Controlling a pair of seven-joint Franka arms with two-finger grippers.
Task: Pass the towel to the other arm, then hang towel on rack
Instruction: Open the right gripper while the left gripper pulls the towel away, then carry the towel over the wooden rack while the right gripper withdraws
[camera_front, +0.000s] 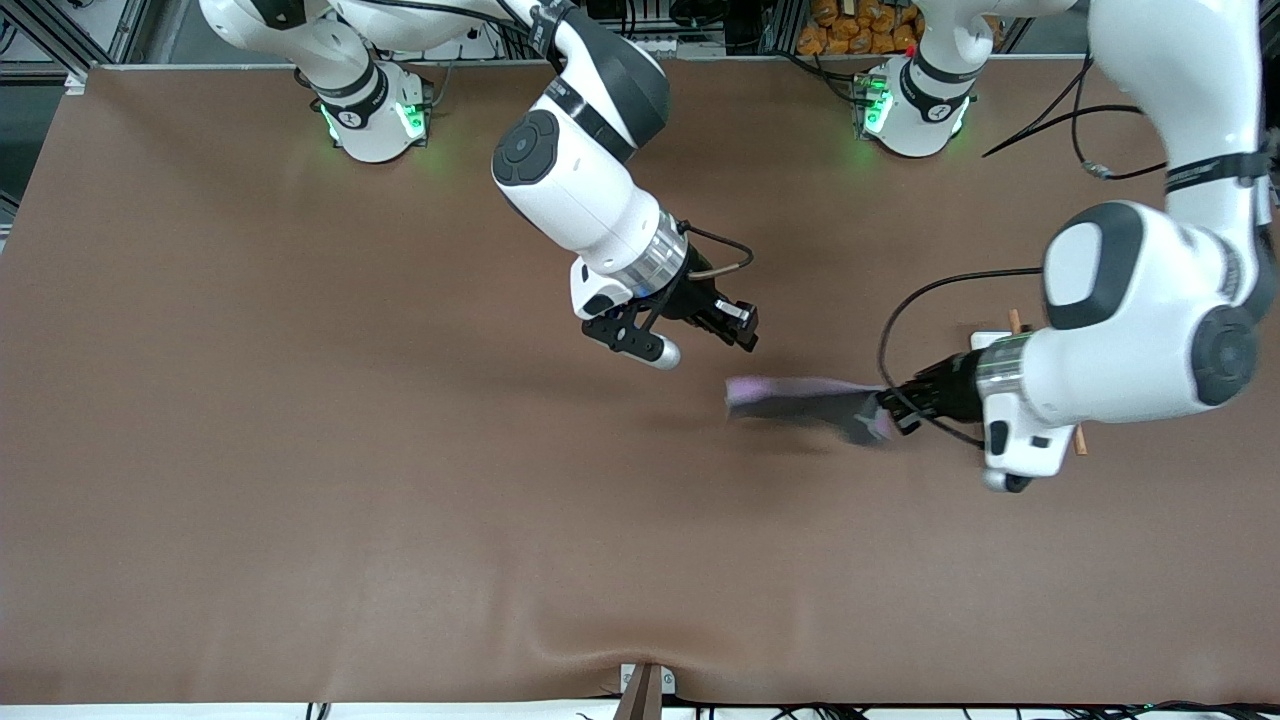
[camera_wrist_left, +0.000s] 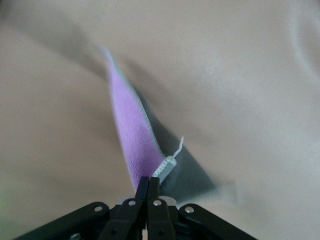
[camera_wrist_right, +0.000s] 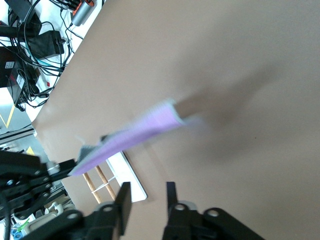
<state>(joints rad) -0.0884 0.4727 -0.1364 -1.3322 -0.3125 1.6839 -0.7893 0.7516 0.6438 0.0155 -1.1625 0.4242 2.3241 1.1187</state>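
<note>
The left arm reaches in from its base at the desk's edge, elbow bent, its forearm held high and slanting down. The left gripper (camera_front: 897, 407) hangs over the desk with its jaws pressed together on a corner of the towel (camera_front: 800, 398). The right arm slants down over the desk's middle. The right gripper (camera_front: 745, 328) hovers near the towel's free end, its 2 jaws parted and holding nothing.

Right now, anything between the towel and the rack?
Nothing visible. The left gripper holds the towel in the air over bare table. The rack stands under the left arm, mostly hidden in the front view. The right gripper, open, is clear of both.
</note>
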